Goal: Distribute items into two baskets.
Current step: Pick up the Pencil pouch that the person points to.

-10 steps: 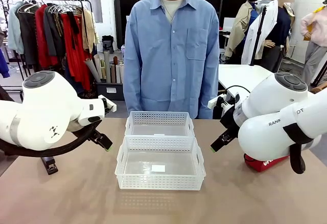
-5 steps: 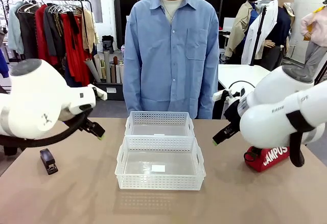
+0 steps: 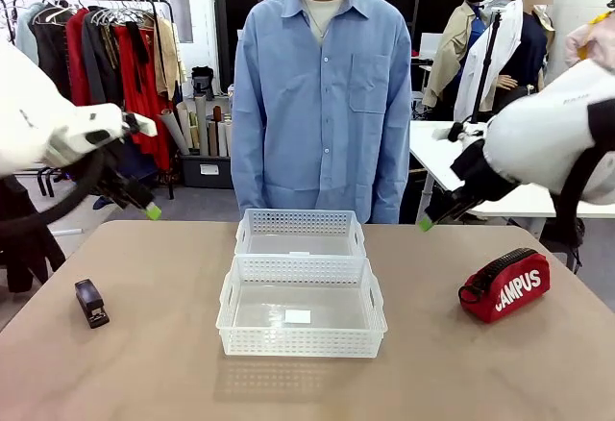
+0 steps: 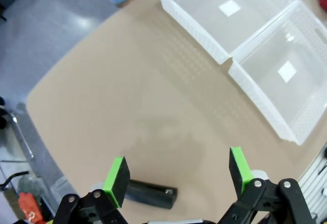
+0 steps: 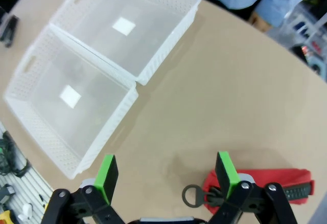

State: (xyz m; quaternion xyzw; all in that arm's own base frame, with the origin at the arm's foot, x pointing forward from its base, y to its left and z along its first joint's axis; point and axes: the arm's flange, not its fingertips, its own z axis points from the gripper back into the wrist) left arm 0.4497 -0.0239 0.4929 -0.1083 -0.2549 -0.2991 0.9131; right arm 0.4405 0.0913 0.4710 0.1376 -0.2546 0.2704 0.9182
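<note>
Both of my pincers are released and holding nothing. The left gripper (image 3: 146, 207) hangs high at the left of the front frame, with its green pads spread wide in the wrist view. The right gripper (image 3: 427, 220) hangs the same way, upper right.

The stapler (image 3: 91, 303) lies flat on the table (image 3: 144, 373) at the left edge, well apart from the baskets. The red pouch (image 3: 504, 284) sits on the right, about level with the near basket.

What worries me:
- The stapler is low and narrow, so I reckon an off-centre descent shoves it instead of pinching it.
- The pouch is soft and has a loose ring and strap, so the fingers could catch only the strap and leave it dangling.
- The baskets look light and touch each other, so a bump probably slides both.

Count: two baskets, near basket (image 3: 301, 344) and far basket (image 3: 300, 221), both empty. One stapler, one pouch, and one person (image 3: 322, 104) at the top centre.
</note>
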